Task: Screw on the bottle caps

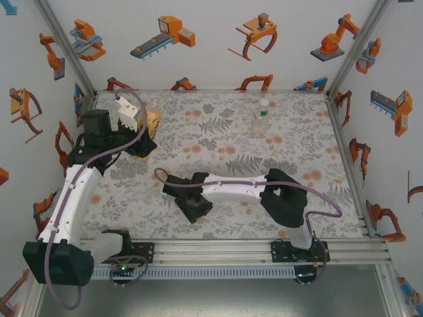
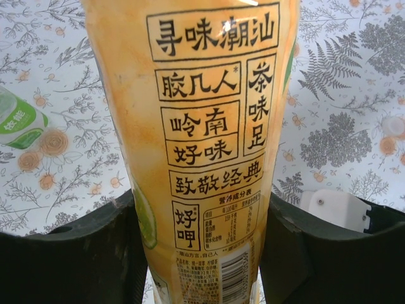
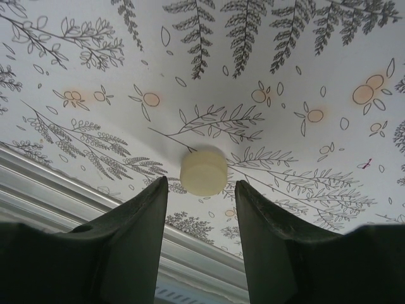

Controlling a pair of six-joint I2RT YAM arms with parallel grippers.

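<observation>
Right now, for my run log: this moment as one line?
left pincer: shut on amber bottle | right pincer: open, pale yellow cap at its tips, not gripped | stage: cap not yet picked up

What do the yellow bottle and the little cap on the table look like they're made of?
The yellow bottle: probably plastic, under a slightly glossy printed wrap with black text. The cap: probably plastic, pale yellow, smooth, matte, opaque, with soft even shading.
</observation>
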